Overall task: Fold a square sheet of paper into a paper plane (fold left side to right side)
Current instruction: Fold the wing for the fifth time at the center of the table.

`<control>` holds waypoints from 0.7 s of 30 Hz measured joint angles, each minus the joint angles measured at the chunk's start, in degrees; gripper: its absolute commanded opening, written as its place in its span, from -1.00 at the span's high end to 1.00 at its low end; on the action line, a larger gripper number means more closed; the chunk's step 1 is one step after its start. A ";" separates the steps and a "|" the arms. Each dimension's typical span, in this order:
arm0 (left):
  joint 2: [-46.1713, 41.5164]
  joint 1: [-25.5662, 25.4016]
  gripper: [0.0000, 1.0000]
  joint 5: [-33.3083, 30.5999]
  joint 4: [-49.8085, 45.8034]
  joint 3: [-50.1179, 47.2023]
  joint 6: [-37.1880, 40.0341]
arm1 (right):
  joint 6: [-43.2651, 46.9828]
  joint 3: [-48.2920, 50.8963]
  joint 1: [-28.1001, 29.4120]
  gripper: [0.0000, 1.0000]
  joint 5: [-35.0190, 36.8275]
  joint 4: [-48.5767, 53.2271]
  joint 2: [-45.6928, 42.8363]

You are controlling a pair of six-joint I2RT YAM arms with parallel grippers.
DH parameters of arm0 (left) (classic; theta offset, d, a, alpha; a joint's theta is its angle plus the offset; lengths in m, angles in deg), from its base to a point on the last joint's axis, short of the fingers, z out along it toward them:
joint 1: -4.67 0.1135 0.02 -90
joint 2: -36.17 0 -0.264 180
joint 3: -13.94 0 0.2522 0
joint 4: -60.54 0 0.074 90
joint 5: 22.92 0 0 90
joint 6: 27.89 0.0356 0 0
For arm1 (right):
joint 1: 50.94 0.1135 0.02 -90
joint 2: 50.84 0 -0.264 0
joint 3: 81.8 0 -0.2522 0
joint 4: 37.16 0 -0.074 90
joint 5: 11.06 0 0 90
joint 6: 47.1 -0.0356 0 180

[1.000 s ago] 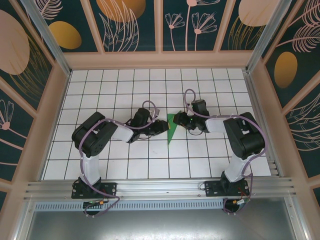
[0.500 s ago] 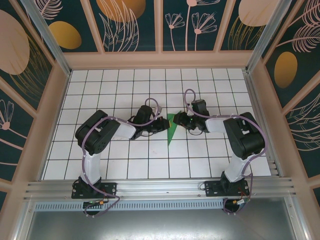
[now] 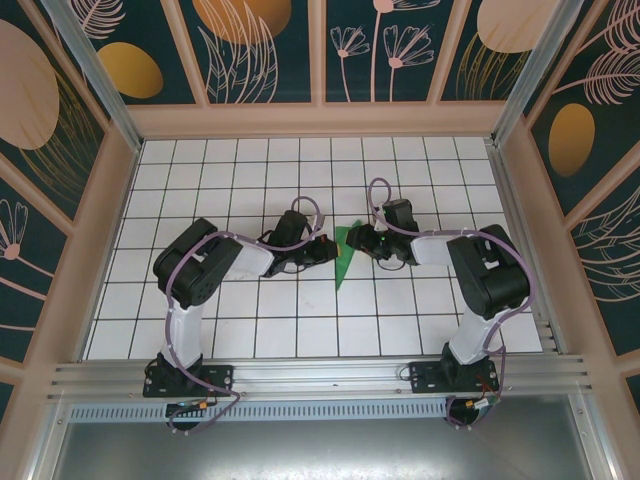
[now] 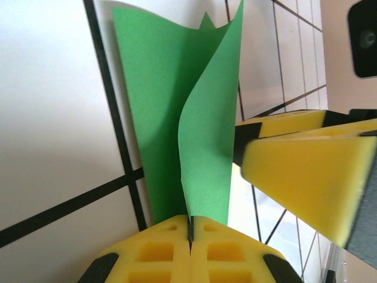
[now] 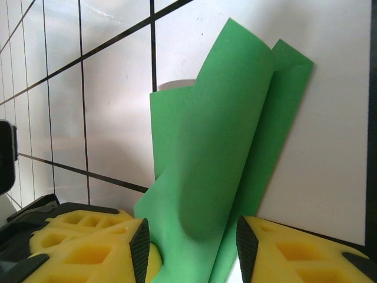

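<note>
Left end effector is now being held fully closed. A second ago it was still being closed while being eased in from the left. The raised flap of the paper plane is being pinched at its edge between the yellow pads.

The rest of the plane is being left flat on the surface. It is a slim green wedge mid-table, pointing toward the arm bases, and is being flanked by both end effectors.

Right end effector is being kept partly open, with no visible change over the last second. The plane's wide end is being straddled by its pads. Nothing appears to be clamped, and pad contact with the paper can't be told.

Read: the flap is being secured for the left-to-right fold, and the carry-over is not yet being done. The paper is thin, so tearing or dragging is being risked if it is pulled hard.

The surface is being seen as white tiles with black grid lines. It is being enclosed by a wood-coloured frame and dark teal floral wall panels. Both bases are being carried on an aluminium rail at the near edge.
</note>
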 measured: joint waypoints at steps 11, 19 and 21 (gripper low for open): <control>0.39 0.26 0.93 0.46 0.04 0.31 0.63 | 1.49 1.05 -0.11 0.64 2.08 2.12 -6.12; 0.39 0.26 0.94 0.39 -0.26 0.42 1.22 | 1.14 -4.04 1.29 0.75 0.87 1.73 -0.87; 0.42 0.26 0.94 0.39 -0.61 0.61 1.46 | 1.14 -5.44 1.60 0.75 0.87 1.73 0.96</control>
